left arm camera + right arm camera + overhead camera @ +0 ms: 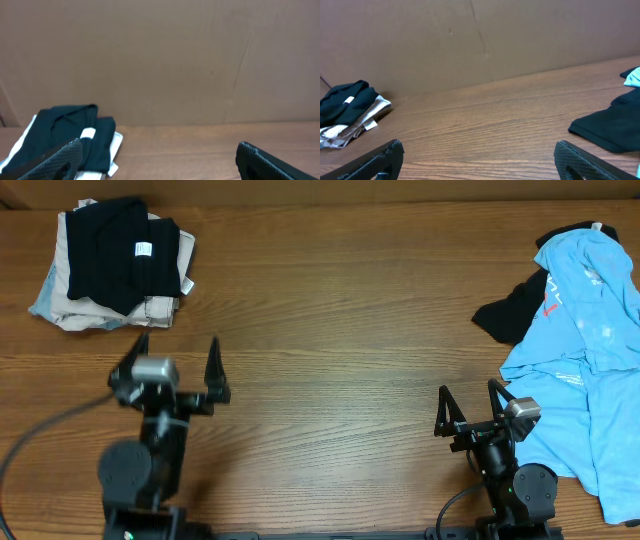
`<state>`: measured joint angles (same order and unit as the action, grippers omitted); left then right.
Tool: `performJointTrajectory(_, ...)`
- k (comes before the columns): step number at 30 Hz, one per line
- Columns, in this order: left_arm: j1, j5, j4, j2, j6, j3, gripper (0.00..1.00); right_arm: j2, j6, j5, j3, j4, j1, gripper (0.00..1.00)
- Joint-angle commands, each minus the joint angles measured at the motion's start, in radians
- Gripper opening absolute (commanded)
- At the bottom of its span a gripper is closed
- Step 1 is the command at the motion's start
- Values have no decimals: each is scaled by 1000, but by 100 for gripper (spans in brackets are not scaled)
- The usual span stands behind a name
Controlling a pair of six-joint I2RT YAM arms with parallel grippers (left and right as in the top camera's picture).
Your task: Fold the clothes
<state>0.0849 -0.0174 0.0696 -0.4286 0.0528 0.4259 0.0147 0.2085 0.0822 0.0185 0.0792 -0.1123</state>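
A folded black T-shirt (115, 250) with a small white square label (142, 249) lies on top of a stack at the table's far left corner. The left wrist view shows it at the lower left (57, 132). At the right edge, black cloth (515, 310) pokes out from under a loose pile; the right wrist view shows it too (610, 127). My left gripper (177, 356) hovers open below the stack, holding nothing. My right gripper (469, 402) stands open over bare wood, left of the pile, also holding nothing.
A cream-beige garment (160, 308) lies under the black T-shirt in the stack. Crumpled light blue shirts (590, 360) with a red mark cover the right edge of the wooden table (330, 330). A brown cardboard wall (165, 60) stands behind the table.
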Motion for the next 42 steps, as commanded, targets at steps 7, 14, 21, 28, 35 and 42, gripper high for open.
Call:
performJointTrajectory(7,-66,38,25,326,8,-306,100,-12,0,6,-10,-3,-5,100)
performJointTrajectory(14,-87,44,52,426,7,-410,100,-12,0,6,-10,-3,-5,100)
performJointTrajectory(21,-86,48,-83,426,7,-422,100,-12,0,6,-10,-3,-5,100)
performJointTrajectory(28,-86,59,-146,426,8,-421,100,-12,0,6,-10,-3,-5,100)
performJointTrajectory(35,-86,59,-145,425,7,-421,100,-12,0,6,-10,-3,-5,100)
performJointTrajectory(42,-86,59,-145,424,8,-421,100,-12,0,6,-10,-3,-5,100)
